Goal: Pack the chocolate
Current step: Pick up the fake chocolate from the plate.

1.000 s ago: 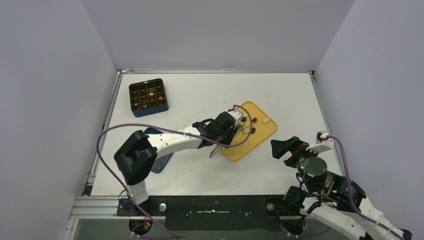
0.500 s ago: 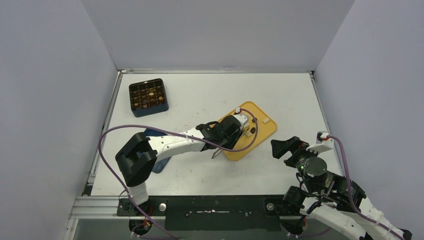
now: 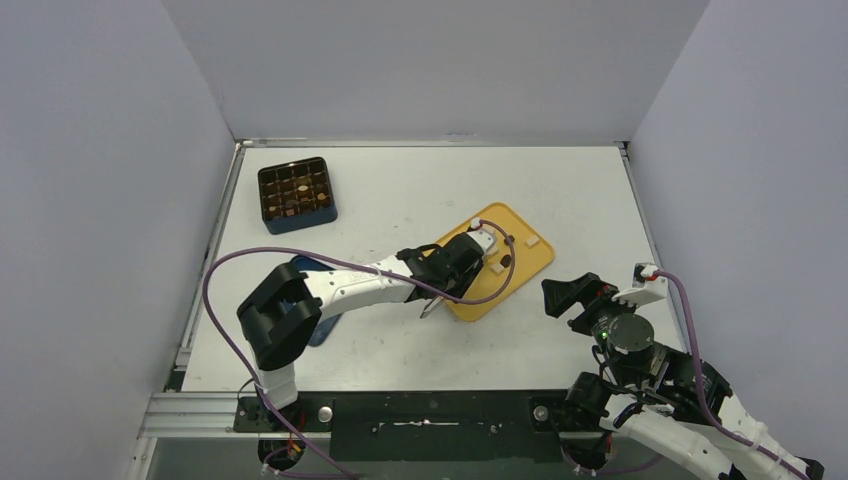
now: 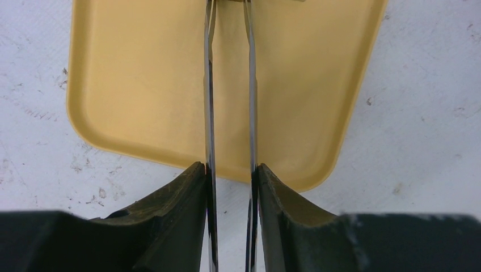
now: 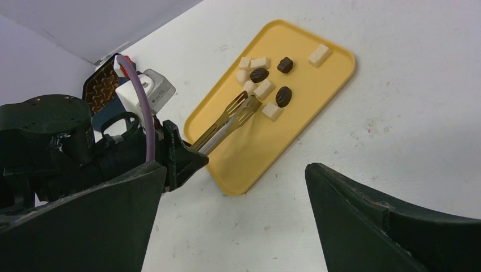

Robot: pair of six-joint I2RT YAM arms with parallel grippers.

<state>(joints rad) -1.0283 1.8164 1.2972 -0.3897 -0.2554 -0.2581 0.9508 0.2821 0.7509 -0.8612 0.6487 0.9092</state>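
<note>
Several chocolate pieces, dark brown and cream-white, lie at the far end of the yellow tray. My left gripper is shut on the long metal tongs, whose two blades run out over the tray. In the right wrist view the tong tips sit slightly apart just short of a cream piece, with nothing visible between them. From above, the left gripper covers the tray's near half. My right gripper hangs open and holds nothing, right of the tray.
A dark blue box with a grid of compartments, some holding pieces, stands at the back left. A blue lid lies under the left arm. A purple cable loops from the left arm's base to its wrist.
The left gripper with the tongs has stayed nearly in place. The right arm has stayed where it was.
</note>
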